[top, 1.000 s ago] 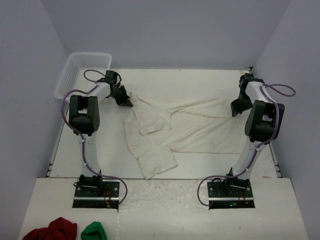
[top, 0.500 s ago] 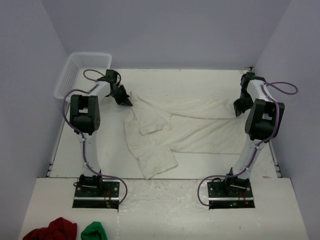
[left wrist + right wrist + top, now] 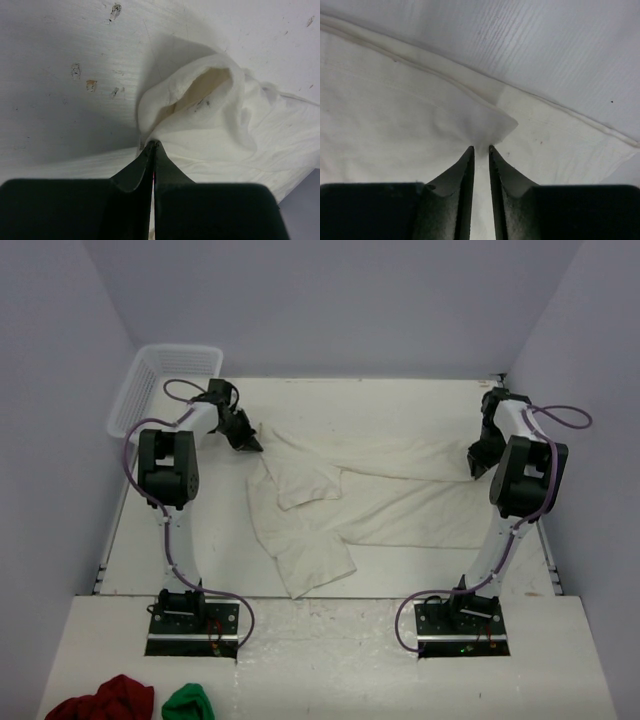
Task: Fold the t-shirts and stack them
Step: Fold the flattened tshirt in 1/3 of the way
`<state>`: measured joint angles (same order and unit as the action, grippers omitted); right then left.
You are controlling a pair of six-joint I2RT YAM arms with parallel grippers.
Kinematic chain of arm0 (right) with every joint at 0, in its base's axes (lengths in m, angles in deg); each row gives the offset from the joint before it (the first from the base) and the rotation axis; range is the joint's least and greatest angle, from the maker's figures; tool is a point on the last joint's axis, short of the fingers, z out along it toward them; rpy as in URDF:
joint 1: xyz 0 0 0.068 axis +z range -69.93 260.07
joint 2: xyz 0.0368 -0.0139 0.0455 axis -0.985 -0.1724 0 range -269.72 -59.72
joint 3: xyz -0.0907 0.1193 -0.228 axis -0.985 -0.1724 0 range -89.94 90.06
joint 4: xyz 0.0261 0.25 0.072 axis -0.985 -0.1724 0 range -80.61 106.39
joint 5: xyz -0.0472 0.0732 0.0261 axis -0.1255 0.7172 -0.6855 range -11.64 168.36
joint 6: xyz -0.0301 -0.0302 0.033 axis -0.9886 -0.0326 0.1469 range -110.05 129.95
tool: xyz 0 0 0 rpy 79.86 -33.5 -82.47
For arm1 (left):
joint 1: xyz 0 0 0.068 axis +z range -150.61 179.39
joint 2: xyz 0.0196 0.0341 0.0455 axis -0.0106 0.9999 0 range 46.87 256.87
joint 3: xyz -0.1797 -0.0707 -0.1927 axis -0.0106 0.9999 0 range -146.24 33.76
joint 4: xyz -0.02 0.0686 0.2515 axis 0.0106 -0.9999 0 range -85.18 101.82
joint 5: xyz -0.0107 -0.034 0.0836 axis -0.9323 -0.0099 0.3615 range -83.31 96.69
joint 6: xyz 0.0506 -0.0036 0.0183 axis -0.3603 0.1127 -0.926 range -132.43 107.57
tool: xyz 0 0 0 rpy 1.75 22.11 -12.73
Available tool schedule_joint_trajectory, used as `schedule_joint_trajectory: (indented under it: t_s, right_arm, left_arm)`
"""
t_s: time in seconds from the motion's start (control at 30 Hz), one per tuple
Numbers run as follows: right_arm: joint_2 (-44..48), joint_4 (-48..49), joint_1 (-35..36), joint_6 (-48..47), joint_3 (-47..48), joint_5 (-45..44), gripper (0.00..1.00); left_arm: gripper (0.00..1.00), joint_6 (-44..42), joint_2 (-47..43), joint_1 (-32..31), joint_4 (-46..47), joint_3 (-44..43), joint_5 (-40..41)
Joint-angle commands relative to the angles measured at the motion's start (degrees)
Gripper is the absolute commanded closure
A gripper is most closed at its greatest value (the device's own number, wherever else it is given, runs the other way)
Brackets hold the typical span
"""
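Off-white t-shirt [image 3: 410, 505] lies stretched nine-to-three o'clock; left jaws clamp its nine o'clock end; right jaws, barely parted, sit at its three o'clock corner.

Two grippers: the left gripper [image 3: 252, 443] and the right gripper [image 3: 478, 466]. One surface [image 3: 400, 405] carries the off-white t-shirt [image 3: 400, 505], partly folded over itself mid-frame. One white basket [image 3: 150, 380] sits upper left. One dark red bundle [image 3: 100, 700] and one green bundle [image 3: 188, 703] lie lower left.
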<state>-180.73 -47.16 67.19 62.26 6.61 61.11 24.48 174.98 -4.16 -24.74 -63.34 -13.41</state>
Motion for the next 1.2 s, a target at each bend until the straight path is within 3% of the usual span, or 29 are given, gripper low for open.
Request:
schedule_joint_trajectory:
  t_s: [0.0,0.03,0.07,0.13,0.47,0.53,0.57,0.6,0.63,0.67,0.73,0.9,1.17]
  right_arm:
    - [0.9,2.2,-0.3,-3.4,1.6,-0.3,0.80]
    - [1.6,3.2,-0.1,-4.4,0.4,0.3,0.78]
    - [2.4,4.2,0.1,-4.8,-0.4,0.2,0.54]
    - [5.3,7.7,0.8,-7.6,-2.1,-0.2,0.21]
    - [15.8,15.2,7.3,-20.8,-2.1,2.1,0.16]
    - [18.4,17.4,8.4,-22.4,-2.6,6.9,0.20]
    - [18.8,17.5,8.8,-22.4,-2.6,8.0,0.28]
    - [18.8,18.8,9.9,-23.1,-2.8,10.5,0.40]
    - [17.7,17.9,10.5,-23.5,-1.6,13.1,0.95]
    - [16.9,17.0,11.7,-23.0,-0.8,13.5,1.00]
    - [15.2,16.8,12.4,-24.4,1.0,19.1,1.00]
    - [13.5,15.3,12.4,-26.0,3.3,22.1,1.00]
    - [16.6,15.0,12.4,-26.5,1.9,25.3,1.00]
  left_arm:
    - [1.00,-0.2,-1.0,1.5,-1.4,-1.4,2.0]
    - [1.00,-0.1,-1.7,1.5,-1.5,-1.3,2.2]
    - [1.00,0.0,-2.2,1.4,-1.3,-1.0,2.3]
    - [1.00,-0.1,-4.1,1.2,-0.8,0.3,3.2]
    - [0.89,-1.6,-18.9,-2.2,-0.9,7.2,9.5]
    - [0.88,-3.1,-20.4,-4.3,-0.8,6.3,9.2]
    - [0.90,-3.4,-20.4,-5.1,-0.4,5.9,8.9]
    - [1.00,-3.9,-20.2,-6.7,0.7,6.0,7.7]
    - [1.00,-4.0,-19.0,-7.3,2.3,6.0,5.8]
    - [1.00,-3.4,-18.0,-7.6,4.6,5.9,0.7]
    - [1.00,-2.6,-15.1,-8.7,7.2,5.1,-2.5]
    - [1.00,-0.6,-9.1,-9.8,11.6,3.9,-7.4]
    - [1.00,-2.1,-1.2,-9.7,12.0,3.4,-5.9]
